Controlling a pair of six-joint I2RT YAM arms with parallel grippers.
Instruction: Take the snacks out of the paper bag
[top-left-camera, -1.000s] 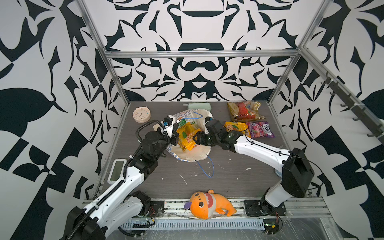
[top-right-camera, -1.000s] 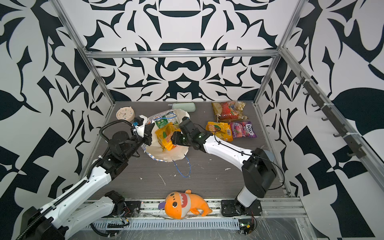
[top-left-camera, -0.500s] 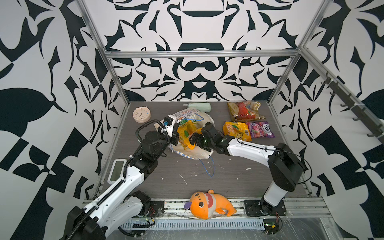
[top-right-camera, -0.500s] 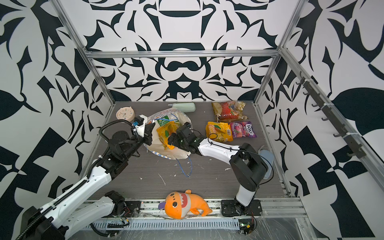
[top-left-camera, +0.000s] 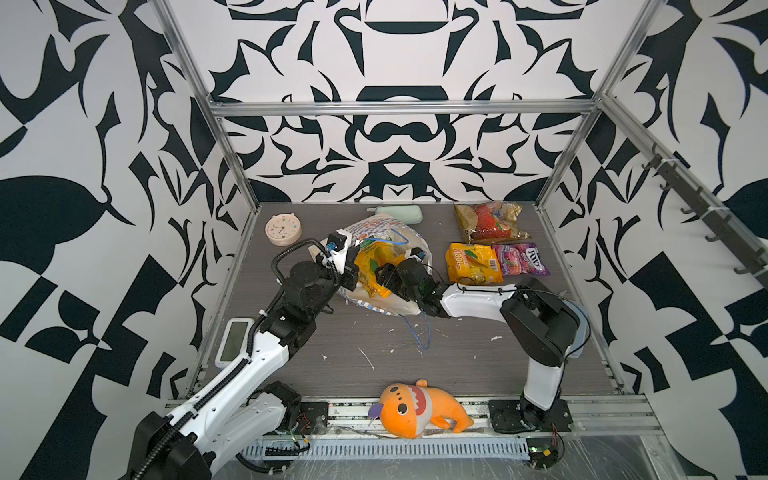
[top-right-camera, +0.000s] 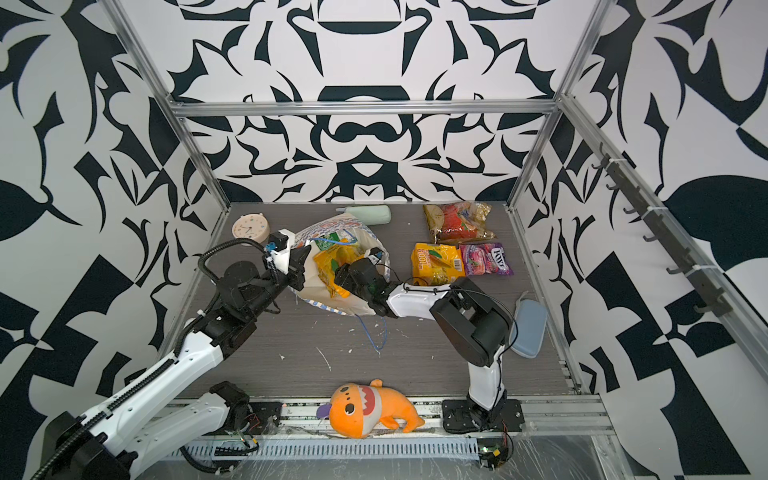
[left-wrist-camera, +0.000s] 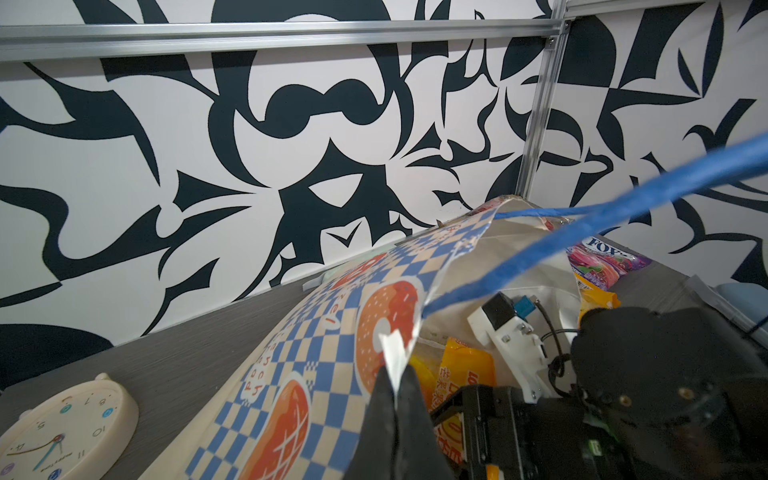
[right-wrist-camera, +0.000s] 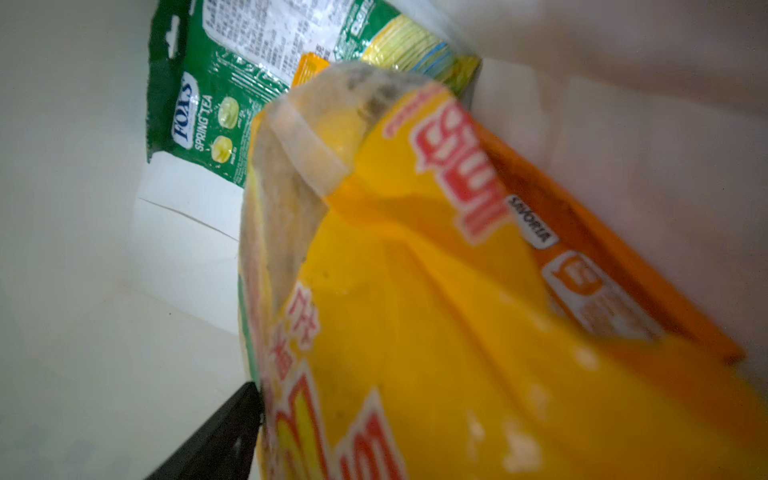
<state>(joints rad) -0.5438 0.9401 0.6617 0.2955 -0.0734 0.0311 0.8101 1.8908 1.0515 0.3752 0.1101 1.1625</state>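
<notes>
The blue-and-white checkered paper bag (top-left-camera: 376, 226) (top-right-camera: 332, 227) (left-wrist-camera: 316, 332) lies tilted at mid-table, its mouth gaping. My left gripper (top-left-camera: 350, 277) (top-right-camera: 301, 266) (left-wrist-camera: 395, 374) is shut on the bag's rim. My right gripper (top-left-camera: 381, 276) (top-right-camera: 339, 277) reaches into the mouth, open. In the right wrist view one black finger (right-wrist-camera: 216, 436) sits beside a yellow packet (top-left-camera: 373, 262) (right-wrist-camera: 415, 311); the other finger is hidden behind it. A green Fox's packet (right-wrist-camera: 199, 108) and an orange one (right-wrist-camera: 623, 270) lie deeper in. Outside lie a clear red-yellow packet (top-left-camera: 488, 222), a yellow-orange one (top-left-camera: 471, 264) and a purple Fox's (top-left-camera: 519, 259).
A cream clock (top-left-camera: 283, 228) stands at the back left and a mint-green case (top-left-camera: 399, 214) behind the bag. A blue cord (top-left-camera: 419, 332) trails in front of the bag. An orange plush (top-left-camera: 419, 409) lies at the front edge, a white device (top-left-camera: 234, 341) left, a blue case (top-right-camera: 528, 328) right.
My right gripper has pushed leftward, deeper into the bag's mouth, and its jaws have widened. Its elbow has swung toward the middle. The left gripper kept its hold on the rim.
</notes>
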